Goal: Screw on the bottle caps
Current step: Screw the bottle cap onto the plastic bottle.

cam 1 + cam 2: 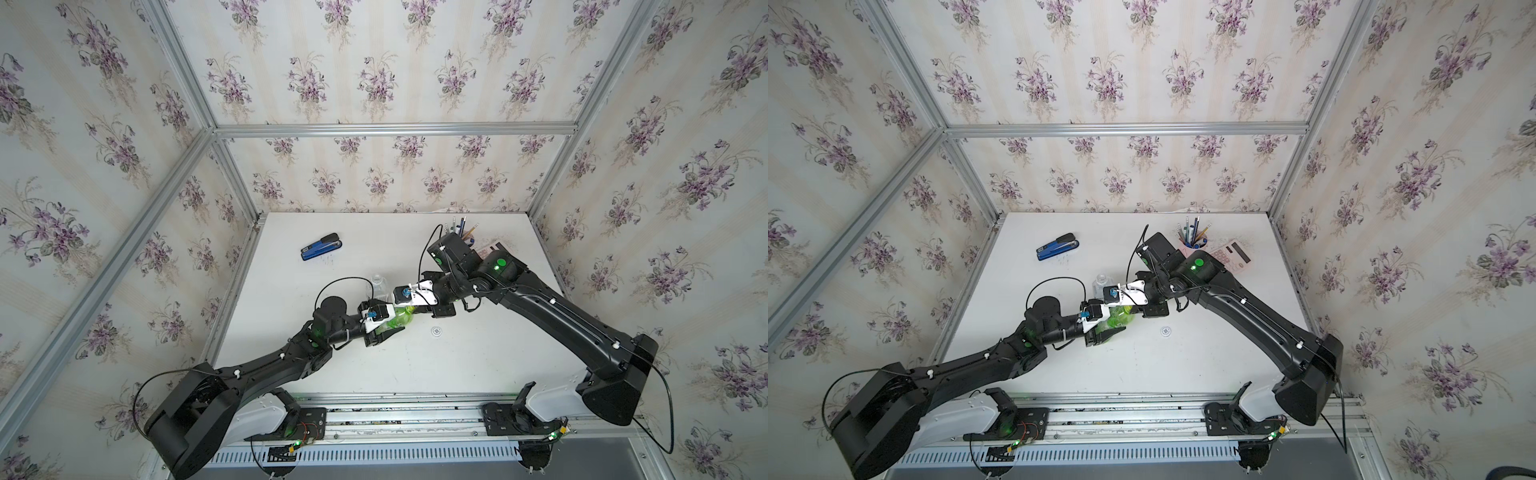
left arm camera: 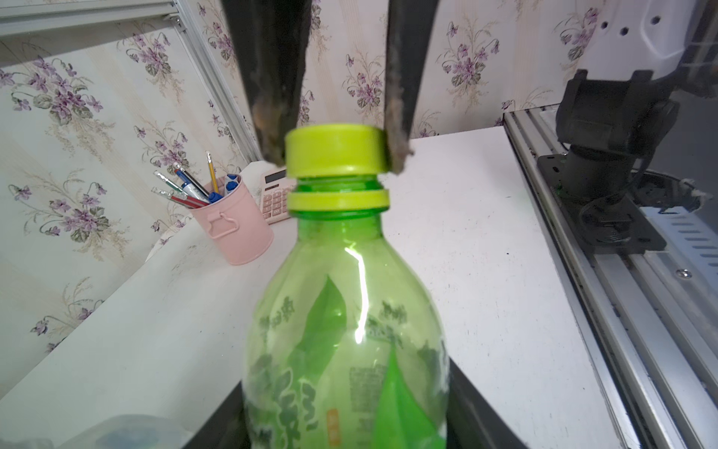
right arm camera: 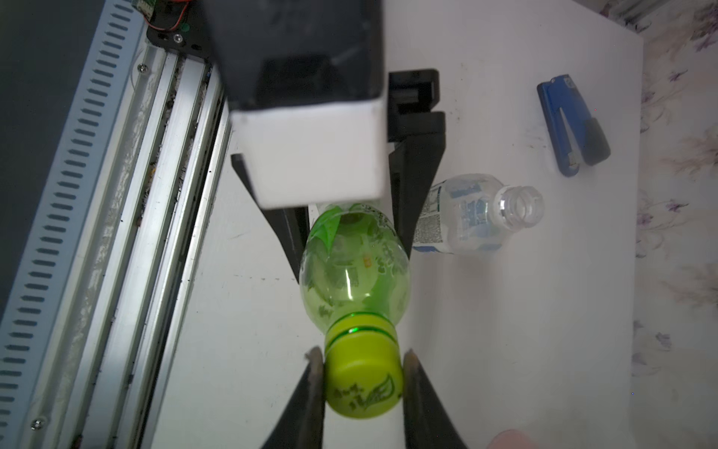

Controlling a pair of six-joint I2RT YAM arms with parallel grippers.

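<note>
I see the white desk [image 1: 478,365] fill the floor of the cell in both top views, with the two black arms reaching in from the near rail and meeting over its middle.

The left hand [image 3: 351,256] is clamped around the body of the green bottle [image 3: 353,272], one black finger on each side. The right wrist view shows that grip plainly. In the left wrist view I get only the left hand's finger edges at the foot of the picture. The right hand [image 2: 336,151] comes down onto the bottle's top, its pads pressed to both sides of the yellow-green cap [image 2: 334,151]. The top views hide this contact behind the hands themselves.

The clear bottle [image 3: 474,214] stands just beside the left hand, on its far side, its mouth open and uncapped. From above it is a pale shape [image 1: 378,284] behind the hands.

The pink pen cup [image 2: 233,221] and the calculator [image 2: 274,194] sit at the far right of the desk. A top view shows both [image 1: 1192,245]; in the other the right arm covers most of them.

The blue stapler [image 1: 321,247] lies far left, well apart from everything. The right wrist view catches it too, the left wrist view does not.

The yellow-green cap [image 3: 361,385] sits on the green bottle's neck, a strip of green showing between it and the ring below. The white cap [image 1: 436,331] lies alone on the desk near the green bottle, on the right arm's side. Only the top views show it.
</note>
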